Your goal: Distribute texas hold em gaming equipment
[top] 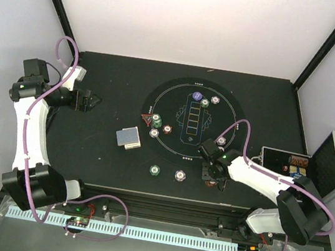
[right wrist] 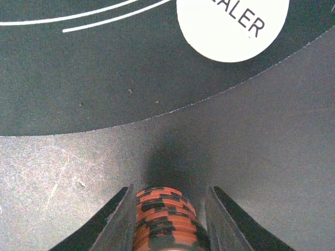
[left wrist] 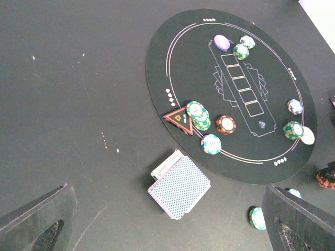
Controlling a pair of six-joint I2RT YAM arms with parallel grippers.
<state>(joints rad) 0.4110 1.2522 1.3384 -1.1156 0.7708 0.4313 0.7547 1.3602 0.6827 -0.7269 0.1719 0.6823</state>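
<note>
The right gripper is around a stack of red chips, low over the table. Just ahead of it are the edge of the mat and the white dealer button. Many chips and the red triangle are already out on the mat. The cards lie in one pile ahead of the left gripper, which is wide open and empty. I think about half is done. The cards are still to be dealt.

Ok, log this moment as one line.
right gripper: straddling red-brown chip stack, grip unclear; left gripper: open, empty; dealer button: on mat
</note>
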